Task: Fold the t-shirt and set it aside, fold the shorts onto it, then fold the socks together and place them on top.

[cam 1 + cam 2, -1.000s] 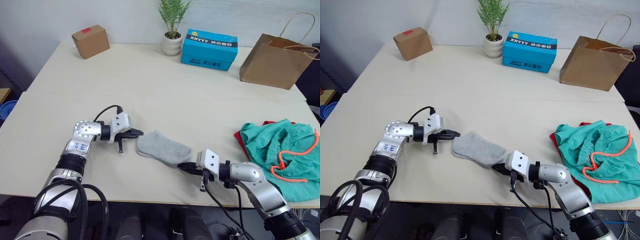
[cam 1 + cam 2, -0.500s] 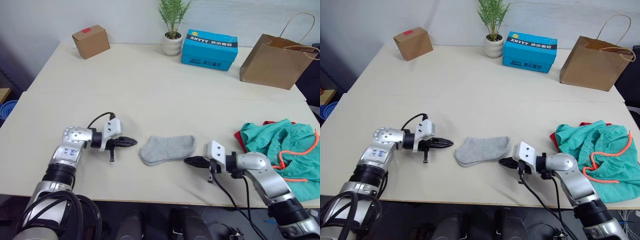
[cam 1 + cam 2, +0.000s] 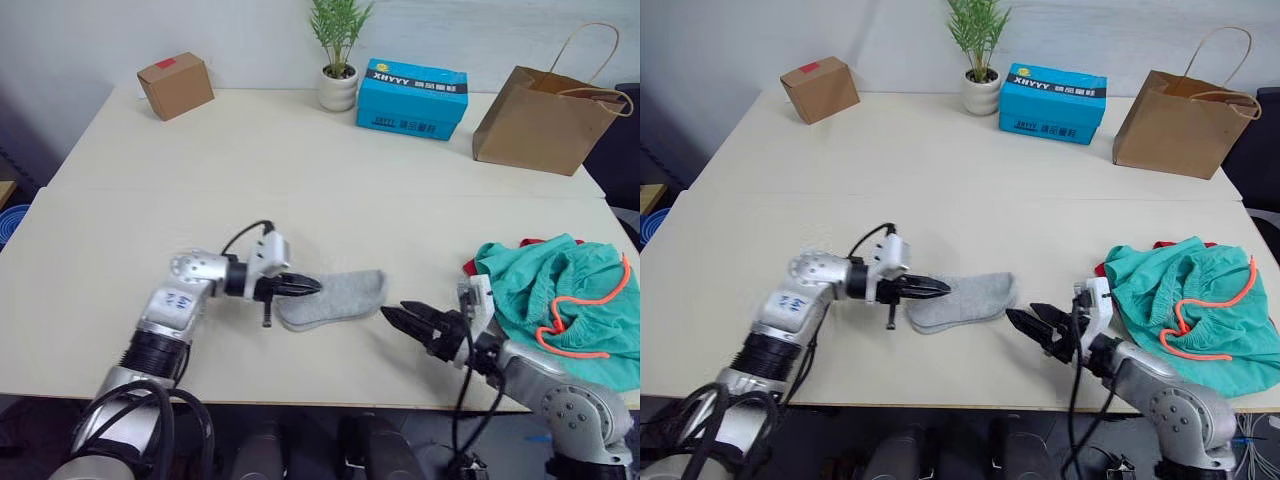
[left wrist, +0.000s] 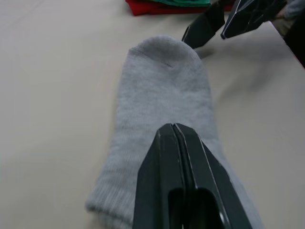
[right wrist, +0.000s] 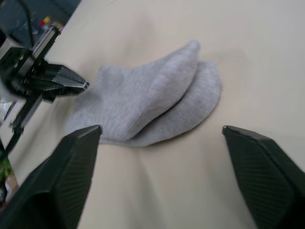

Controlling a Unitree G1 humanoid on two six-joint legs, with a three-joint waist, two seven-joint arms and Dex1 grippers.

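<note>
The step in hand seems to be the last one, the socks (image 3: 335, 298): the two grey socks lie one upon the other on the surface (image 3: 300, 160), near its front edge, between the two arms. The shorts (image 3: 560, 300) are in a loose teal heap at the right side, with the red t-shirt (image 3: 1110, 268) showing a little under them, so it looks that these two are already piled, though not very neatly. The left gripper (image 3: 305, 286) has its jaws closed together, with nothing between them, and the tips rest over the cuff end of the socks. The right gripper (image 3: 1035, 324) is just beside the toe end, not touching, with jaws wide open. I judge that the next move calls for taking the pair at the toe end, keeping both socks together, and folding it over to the left towards the cuff end, before carrying it to the right onto the shorts. The upper sock could slip off during the carrying.
</note>
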